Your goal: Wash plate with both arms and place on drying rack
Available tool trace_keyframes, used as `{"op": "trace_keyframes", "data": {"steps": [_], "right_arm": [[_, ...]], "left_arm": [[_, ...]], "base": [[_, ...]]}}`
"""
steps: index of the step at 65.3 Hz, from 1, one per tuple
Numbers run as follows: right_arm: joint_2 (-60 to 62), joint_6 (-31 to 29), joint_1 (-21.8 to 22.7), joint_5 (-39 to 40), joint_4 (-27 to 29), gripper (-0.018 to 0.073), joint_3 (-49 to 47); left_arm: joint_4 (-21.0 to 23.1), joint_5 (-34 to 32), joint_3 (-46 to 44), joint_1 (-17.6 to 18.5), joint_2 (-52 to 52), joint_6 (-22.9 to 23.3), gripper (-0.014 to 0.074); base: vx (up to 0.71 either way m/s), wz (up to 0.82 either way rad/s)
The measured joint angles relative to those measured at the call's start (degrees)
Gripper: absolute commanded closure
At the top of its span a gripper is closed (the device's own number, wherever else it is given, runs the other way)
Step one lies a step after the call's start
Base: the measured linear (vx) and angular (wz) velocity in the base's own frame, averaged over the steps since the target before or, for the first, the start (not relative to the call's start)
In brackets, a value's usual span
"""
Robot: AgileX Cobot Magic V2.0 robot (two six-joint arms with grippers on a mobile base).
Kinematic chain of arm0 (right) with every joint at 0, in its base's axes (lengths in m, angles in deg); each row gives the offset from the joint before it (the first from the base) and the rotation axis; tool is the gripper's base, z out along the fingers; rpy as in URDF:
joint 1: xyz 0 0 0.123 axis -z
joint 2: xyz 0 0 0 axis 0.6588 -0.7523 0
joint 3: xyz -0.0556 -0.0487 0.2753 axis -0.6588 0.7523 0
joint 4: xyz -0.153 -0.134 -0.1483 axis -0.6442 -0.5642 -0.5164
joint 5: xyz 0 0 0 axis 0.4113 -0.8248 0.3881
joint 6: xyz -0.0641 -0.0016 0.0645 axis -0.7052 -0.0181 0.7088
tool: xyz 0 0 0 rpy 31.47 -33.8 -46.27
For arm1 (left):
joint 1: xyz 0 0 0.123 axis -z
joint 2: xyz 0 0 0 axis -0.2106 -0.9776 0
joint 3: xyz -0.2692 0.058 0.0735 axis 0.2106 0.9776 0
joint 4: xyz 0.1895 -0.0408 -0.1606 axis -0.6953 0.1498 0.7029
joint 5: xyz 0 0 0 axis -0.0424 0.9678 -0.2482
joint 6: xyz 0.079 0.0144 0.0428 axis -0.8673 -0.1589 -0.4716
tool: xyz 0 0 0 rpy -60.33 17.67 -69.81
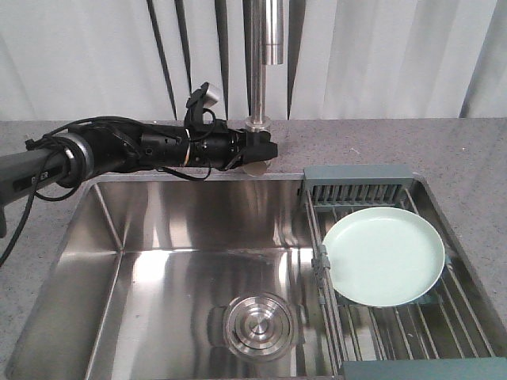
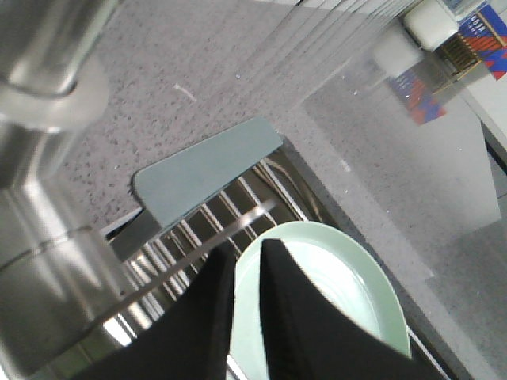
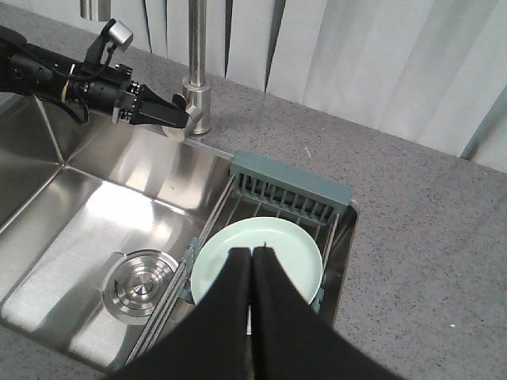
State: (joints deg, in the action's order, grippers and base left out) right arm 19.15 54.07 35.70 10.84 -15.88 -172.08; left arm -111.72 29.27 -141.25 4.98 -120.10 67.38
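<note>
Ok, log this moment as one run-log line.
plate: resting on drying rack | left gripper: at faucet base, state unclear | right gripper: shut, above plate | sink: holds no dishes

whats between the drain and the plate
The drying rack's grey-blue side frame stands between the drain and the plate, past bare steel sink floor. The front view shows it.
</note>
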Motion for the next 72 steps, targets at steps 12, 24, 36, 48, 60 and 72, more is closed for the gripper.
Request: {"op": "trace_keyframes", "data": {"steps": [12, 24, 36, 48, 60, 72], "right_arm": [[0.0, 0.0, 0.0, 0.0, 0.0, 0.0566, 0.0], [0.0, 0.0, 0.0, 0.0, 0.0, 0.0566, 0.0], [0.0, 0.0, 0.0, 0.0, 0.0, 0.0566, 0.0], [0.0, 0.0, 0.0, 0.0, 0.0, 0.0566, 0.0], [0.0, 0.0, 0.0, 0.0, 0.0, 0.0566, 0.0], [0.0, 0.0, 0.0, 0.0, 0.0, 0.0566, 0.0]], "left_arm": [[0.8, 0.3, -0.7, 0.1, 0.0, 0.0, 0.0503], [1.6, 0.6, -0.7, 0.1, 0.0, 0.0, 0.0503], [2.4, 0.5, -0.7, 0.2, 0.0, 0.0, 0.0503], [3.1, 0.0, -0.7, 0.2, 0.4, 0.0, 0.0503], [2.4, 0.9, -0.9, -1.3, 3.9, 0.0, 0.0546], [-3.4, -2.8, -1.0, -4.8, 7.1, 0.0, 0.0604]], "base": [[0.0, 0.0], [0.0, 0.0], [0.0, 0.0], [0.0, 0.0], [0.0, 0.0], [0.0, 0.0]]}}
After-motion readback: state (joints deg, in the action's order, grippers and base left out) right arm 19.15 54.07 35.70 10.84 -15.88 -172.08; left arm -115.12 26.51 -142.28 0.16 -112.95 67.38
